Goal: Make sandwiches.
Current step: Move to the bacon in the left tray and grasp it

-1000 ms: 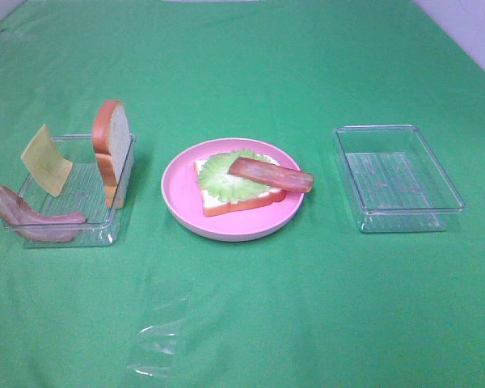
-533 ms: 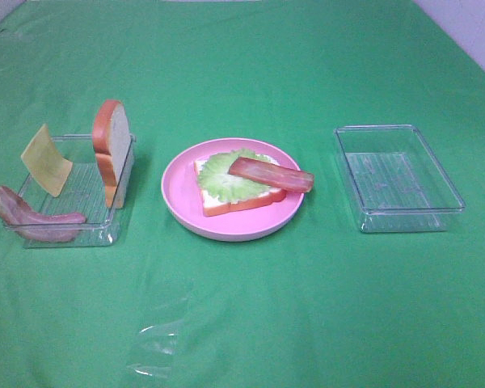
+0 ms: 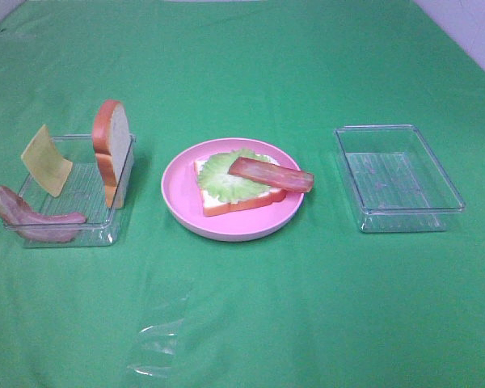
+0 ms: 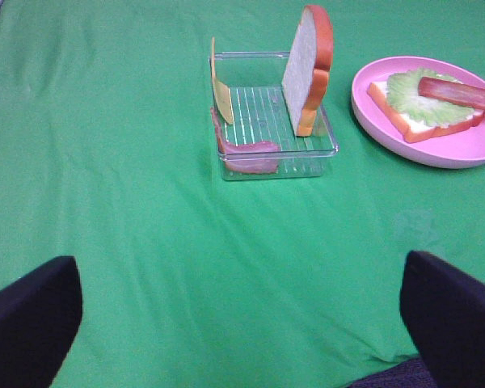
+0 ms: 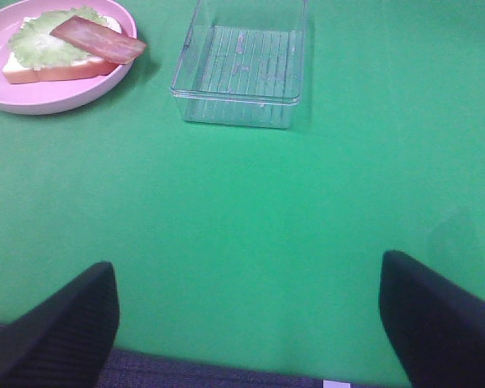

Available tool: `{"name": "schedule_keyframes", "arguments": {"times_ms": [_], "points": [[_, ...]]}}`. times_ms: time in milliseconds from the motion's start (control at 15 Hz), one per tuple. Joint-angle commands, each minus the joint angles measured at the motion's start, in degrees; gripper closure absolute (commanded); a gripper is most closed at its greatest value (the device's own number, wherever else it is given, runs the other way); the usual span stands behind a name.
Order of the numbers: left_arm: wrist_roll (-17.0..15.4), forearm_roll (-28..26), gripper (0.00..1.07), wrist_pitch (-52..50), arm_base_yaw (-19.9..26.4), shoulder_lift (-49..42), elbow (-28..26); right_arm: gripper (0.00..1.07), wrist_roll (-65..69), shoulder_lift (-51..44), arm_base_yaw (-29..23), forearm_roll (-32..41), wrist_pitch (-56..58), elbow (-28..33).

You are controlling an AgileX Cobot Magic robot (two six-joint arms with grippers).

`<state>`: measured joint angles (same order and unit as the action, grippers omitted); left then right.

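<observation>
Both jaws wide open, nothing held, stack half built

L gripper (image 4: 238, 267) and R gripper (image 5: 246, 267) hover over the cloth, well back from the food. On the pink plate (image 3: 178, 202): bread slice (image 3: 226, 206) + lettuce (image 3: 218, 174) + bacon strip (image 3: 271, 174). The strip overhangs the bread's edge, so cheese set on it may rock or slide. Cheese square (image 3: 46, 160), 2nd bacon strip (image 3: 32, 217) and upright bread slice (image 3: 113, 149) sit in the L tray (image 3: 65, 237). The thin, leaning cheese is easy to mis-pinch, and a bump prob tips the upright slice.

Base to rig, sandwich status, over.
Left gripper, right gripper open, holding nothing. Bread, lettuce, one bacon strip stacked on plate. Cheese, second bacon, top slice in tray. Nothing blocking.
</observation>
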<state>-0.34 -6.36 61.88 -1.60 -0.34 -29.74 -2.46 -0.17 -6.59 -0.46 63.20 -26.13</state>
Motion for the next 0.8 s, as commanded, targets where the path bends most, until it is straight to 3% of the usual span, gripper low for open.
{"name": "schedule_keyframes", "arguments": {"times_ms": [67, 800], "points": [[-0.23, -0.11, 0.07, -0.34, 0.11, -0.74, 0.06, 0.23, 0.11, -1.95, 0.4, 0.0, -0.34, 0.29], [-0.34, -0.34, 0.07, -0.34, 0.11, -0.74, 0.06, 0.23, 0.11, -1.95, 0.4, 0.0, -0.34, 0.29]]}}
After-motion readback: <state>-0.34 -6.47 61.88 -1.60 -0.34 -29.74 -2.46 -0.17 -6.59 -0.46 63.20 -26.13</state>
